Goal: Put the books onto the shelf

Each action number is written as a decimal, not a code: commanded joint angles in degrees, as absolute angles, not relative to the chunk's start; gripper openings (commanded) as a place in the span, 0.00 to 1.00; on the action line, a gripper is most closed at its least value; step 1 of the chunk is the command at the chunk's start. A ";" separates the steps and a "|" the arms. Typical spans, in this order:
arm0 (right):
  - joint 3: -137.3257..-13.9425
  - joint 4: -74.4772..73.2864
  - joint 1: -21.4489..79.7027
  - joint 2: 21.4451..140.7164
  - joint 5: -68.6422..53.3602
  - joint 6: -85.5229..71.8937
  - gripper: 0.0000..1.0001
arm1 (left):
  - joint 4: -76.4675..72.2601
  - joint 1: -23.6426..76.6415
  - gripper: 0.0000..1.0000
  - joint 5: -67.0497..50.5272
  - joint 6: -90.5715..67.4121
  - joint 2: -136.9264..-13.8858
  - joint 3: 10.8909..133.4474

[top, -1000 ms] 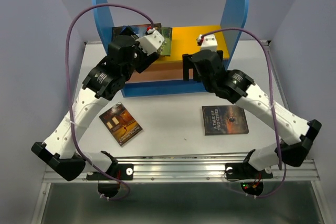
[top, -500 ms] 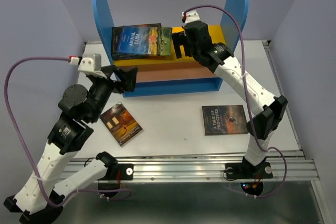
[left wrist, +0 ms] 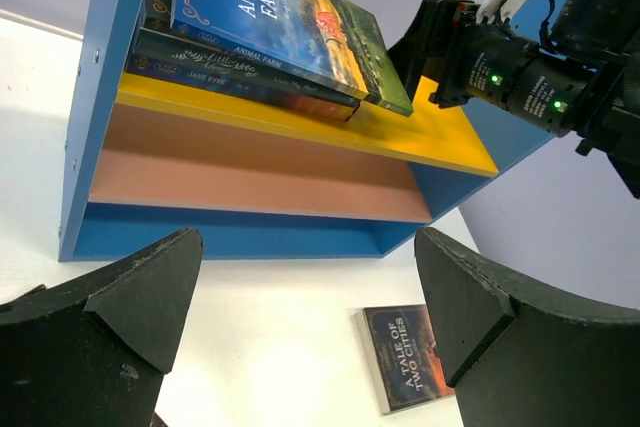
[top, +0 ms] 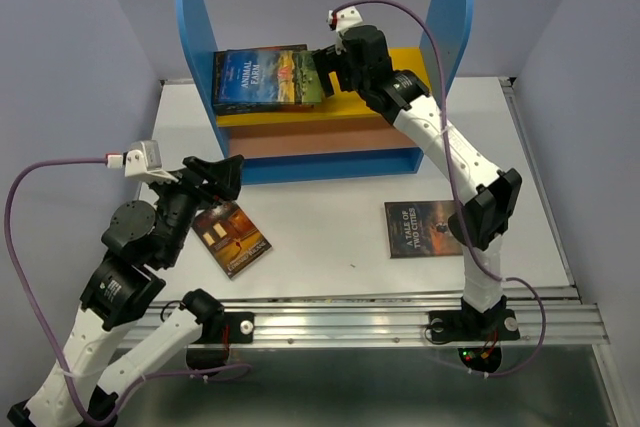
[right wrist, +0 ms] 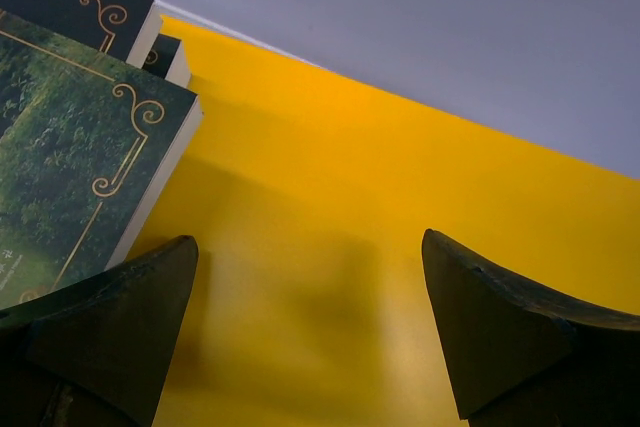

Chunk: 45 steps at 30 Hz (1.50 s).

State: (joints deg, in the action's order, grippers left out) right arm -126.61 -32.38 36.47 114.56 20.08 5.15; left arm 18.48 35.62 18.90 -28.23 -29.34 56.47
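A stack of books (top: 265,77) lies on the left half of the shelf's (top: 195,17) orange-yellow top board; "Animal Farm" (left wrist: 280,17) is the top one. My right gripper (top: 326,59) hovers open over that board (right wrist: 400,197), just right of the stack's green cover (right wrist: 70,157), with nothing between its fingers. An orange-brown book (top: 232,237) lies flat on the table at the near left. "A Tale of Two Cities" (top: 428,228) lies flat at the near right. My left gripper (top: 228,175) is open and empty in front of the shelf, above the orange-brown book's far end.
The brown middle board (left wrist: 250,162) and blue base (left wrist: 240,242) hold nothing that I can see. The shelf's tall blue right panel (top: 450,17) stands close behind my right arm. Purple cables loop from both wrists. A metal rail (top: 350,322) runs along the table's near edge.
My left arm has pulled back from the shelf's top toward the near left, leaving the books stacked there. My right gripper has moved back and slightly left over the top board, up to the stack.
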 commanded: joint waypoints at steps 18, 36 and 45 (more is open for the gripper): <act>-137.37 -22.50 36.91 121.64 16.08 4.83 1.00 | 13.89 35.86 0.99 16.08 -29.27 -35.94 54.49; -127.90 -22.06 36.91 110.76 36.20 3.52 1.00 | 5.71 35.77 0.99 10.02 -22.50 -54.04 66.70; -95.14 -22.41 36.91 84.50 28.05 -9.39 1.00 | 3.78 35.77 0.99 5.18 -14.94 -62.31 72.50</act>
State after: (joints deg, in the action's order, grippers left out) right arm -102.32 -25.30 36.49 93.47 32.60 -2.79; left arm 7.55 35.62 8.10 -19.68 -61.04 68.40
